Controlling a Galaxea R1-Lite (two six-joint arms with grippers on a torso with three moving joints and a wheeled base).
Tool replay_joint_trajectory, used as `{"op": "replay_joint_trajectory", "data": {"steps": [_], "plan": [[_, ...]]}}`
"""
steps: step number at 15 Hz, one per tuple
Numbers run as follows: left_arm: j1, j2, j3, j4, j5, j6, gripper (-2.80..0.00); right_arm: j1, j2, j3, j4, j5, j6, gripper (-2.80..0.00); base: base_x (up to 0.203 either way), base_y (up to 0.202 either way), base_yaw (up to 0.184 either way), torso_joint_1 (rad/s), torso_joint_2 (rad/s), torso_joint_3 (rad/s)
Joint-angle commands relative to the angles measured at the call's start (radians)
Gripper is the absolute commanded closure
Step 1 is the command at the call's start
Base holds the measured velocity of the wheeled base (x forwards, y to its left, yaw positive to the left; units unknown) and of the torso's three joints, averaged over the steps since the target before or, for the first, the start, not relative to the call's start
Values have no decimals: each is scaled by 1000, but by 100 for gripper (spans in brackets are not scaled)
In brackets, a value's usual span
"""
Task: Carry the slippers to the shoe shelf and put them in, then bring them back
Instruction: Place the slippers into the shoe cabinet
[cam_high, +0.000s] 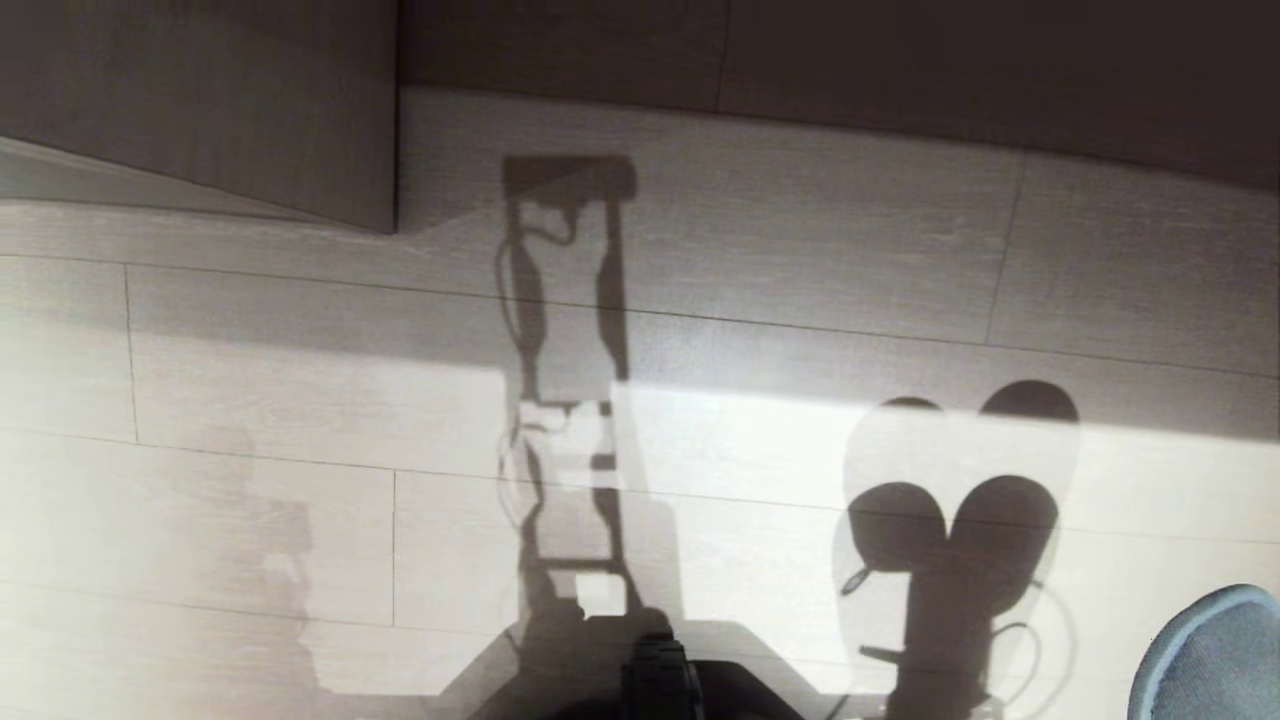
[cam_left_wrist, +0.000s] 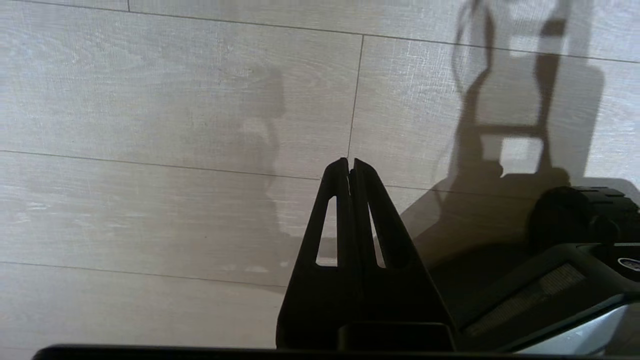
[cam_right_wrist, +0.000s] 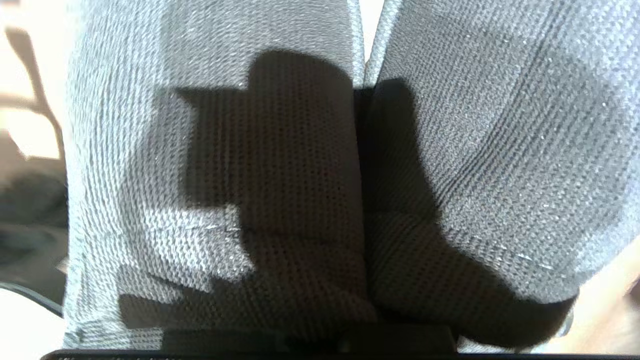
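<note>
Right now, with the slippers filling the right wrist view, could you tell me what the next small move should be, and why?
Probably keep the right gripper shut on the slippers and carry them toward the shoe shelf. The pair hangs close against the right wrist camera, with one toe showing at the head view's lower right, above the floor. The shelf lies ahead to the left. The left gripper is shut and idle.

Blue-grey slippers (cam_right_wrist: 475, 150) show a fine ribbed knit weave; the floor (cam_high: 800, 250) is pale wood-grain plank; the left gripper (cam_left_wrist: 348, 162) is black.

Pale plank floor (cam_high: 800, 250), sunlit patch, dark wall (cam_high: 900, 50) behind.
</note>
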Motion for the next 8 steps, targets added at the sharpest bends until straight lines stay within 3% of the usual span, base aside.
{"op": "replay_joint_trajectory", "data": {"steps": [1,8], "plan": [[0,0,2,0,1,-2,0,0,0,0,1,-1,12,0,0,0,0,-7,-2,198],[0,0,2,0,1,-2,0,0,0,0,1,-4,24,0,0,0,0,3,4,199]]}}
